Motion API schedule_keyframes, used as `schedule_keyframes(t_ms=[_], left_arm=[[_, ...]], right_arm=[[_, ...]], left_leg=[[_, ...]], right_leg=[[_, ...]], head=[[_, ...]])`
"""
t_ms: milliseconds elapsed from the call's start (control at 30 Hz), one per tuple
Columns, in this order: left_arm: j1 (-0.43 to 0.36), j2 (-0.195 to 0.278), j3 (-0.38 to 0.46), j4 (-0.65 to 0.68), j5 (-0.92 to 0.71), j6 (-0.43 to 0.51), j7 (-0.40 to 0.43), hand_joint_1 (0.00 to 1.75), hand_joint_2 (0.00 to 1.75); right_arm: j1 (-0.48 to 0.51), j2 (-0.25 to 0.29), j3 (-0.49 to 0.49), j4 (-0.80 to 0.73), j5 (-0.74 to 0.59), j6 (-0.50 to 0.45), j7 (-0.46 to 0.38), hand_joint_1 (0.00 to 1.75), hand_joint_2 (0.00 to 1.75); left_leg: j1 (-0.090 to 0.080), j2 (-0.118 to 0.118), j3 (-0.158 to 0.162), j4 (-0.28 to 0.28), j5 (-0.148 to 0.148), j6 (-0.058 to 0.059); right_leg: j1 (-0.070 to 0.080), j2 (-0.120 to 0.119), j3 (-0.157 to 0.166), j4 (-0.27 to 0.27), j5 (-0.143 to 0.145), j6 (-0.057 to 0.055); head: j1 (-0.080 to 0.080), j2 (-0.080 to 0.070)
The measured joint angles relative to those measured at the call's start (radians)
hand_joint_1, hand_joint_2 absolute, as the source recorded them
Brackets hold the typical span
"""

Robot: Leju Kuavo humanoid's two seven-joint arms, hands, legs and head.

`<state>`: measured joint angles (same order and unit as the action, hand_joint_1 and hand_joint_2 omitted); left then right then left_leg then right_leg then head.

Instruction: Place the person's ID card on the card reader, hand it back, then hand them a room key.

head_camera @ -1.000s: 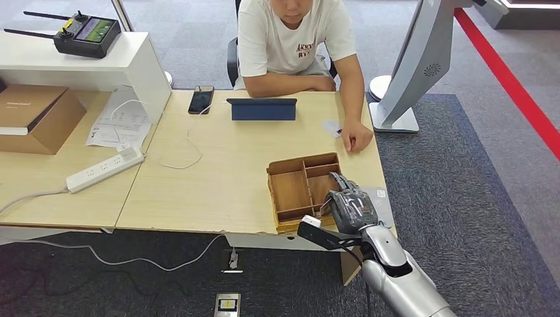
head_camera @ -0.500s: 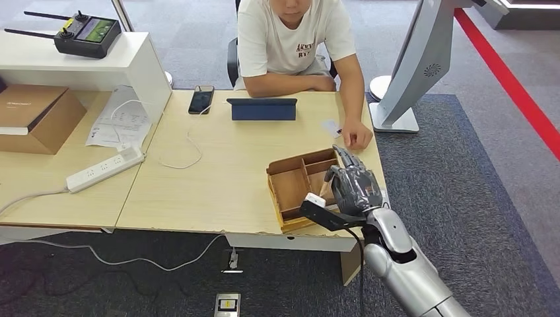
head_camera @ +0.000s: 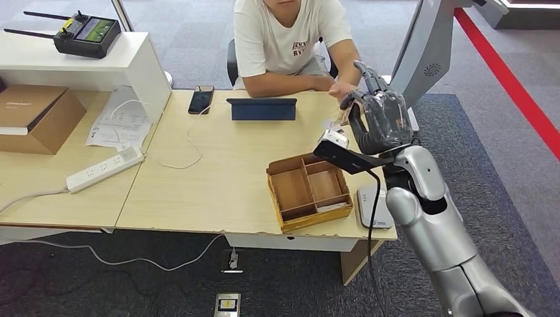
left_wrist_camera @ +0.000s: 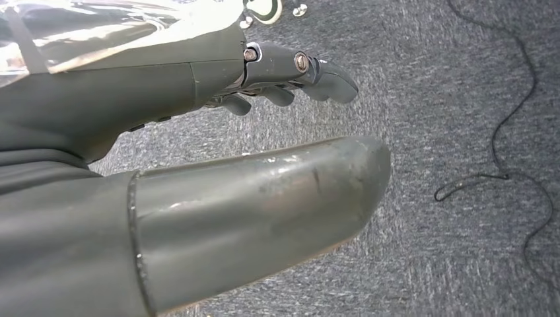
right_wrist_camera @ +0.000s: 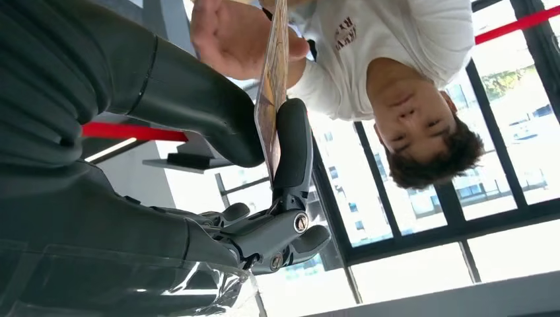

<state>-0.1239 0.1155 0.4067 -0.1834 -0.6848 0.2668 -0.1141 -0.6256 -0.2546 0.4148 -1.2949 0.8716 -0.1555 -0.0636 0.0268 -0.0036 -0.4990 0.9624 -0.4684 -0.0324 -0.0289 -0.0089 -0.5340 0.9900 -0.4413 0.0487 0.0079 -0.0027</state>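
Note:
My right hand (head_camera: 378,117) is raised over the table's far right corner, in front of the person (head_camera: 290,39). It pinches a brownish room key card (right_wrist_camera: 272,86) edge-on between its thumb (right_wrist_camera: 198,99) and a finger (right_wrist_camera: 290,145). The person's hand (right_wrist_camera: 231,33) reaches for the card's far end. In the head view the card (head_camera: 343,116) shows just below the person's hand (head_camera: 343,89). The grey card reader (head_camera: 372,209) lies at the table's near right corner. My left hand (left_wrist_camera: 198,132) hangs over grey carpet, holding nothing, its thumb and fingers (left_wrist_camera: 297,66) apart.
A wooden compartment box (head_camera: 307,191) sits beside the reader. A blue tablet (head_camera: 263,109) and a phone (head_camera: 201,100) lie in front of the person. A power strip (head_camera: 104,170), papers and a cardboard box (head_camera: 36,115) are at the left. A white kiosk stand (head_camera: 422,59) rises at the right.
My right hand has lifted out of the wooden box and moved up and away toward the person, carrying the card. The person's hand has left the table and is reaching for the card's end.

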Motion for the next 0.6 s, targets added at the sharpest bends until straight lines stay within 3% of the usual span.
schedule_keyframes(t_ms=[233,433,600], left_arm=[[-0.029,-0.002,-0.002,0.0,-0.052,-0.026,0.03,0.0,0.0],[-0.055,-0.003,-0.006,0.0,-0.063,-0.033,0.048,0.0,0.0],[-0.055,-0.003,-0.007,0.0,-0.059,-0.033,0.057,0.0,0.0]], right_arm=[[-0.23,0.059,0.011,0.261,0.008,-0.08,-0.112,1.75,1.75],[-0.396,0.131,0.025,0.524,0.02,-0.067,-0.118,1.75,1.75],[-0.448,0.182,0.032,0.674,0.023,-0.048,-0.107,1.75,1.75]], left_leg=[[0.0,0.0,-0.003,0.0,0.003,0.001],[0.0,-0.001,-0.003,0.0,0.003,0.0],[0.0,-0.001,-0.004,0.0,0.003,0.0]], right_leg=[[0.0,0.0,-0.001,0.0,0.002,0.0],[0.0,0.0,-0.003,0.0,0.003,0.0],[0.0,0.0,-0.004,0.0,0.003,0.0]], head=[[0.0,0.0],[0.0,0.0],[0.0,0.0]])
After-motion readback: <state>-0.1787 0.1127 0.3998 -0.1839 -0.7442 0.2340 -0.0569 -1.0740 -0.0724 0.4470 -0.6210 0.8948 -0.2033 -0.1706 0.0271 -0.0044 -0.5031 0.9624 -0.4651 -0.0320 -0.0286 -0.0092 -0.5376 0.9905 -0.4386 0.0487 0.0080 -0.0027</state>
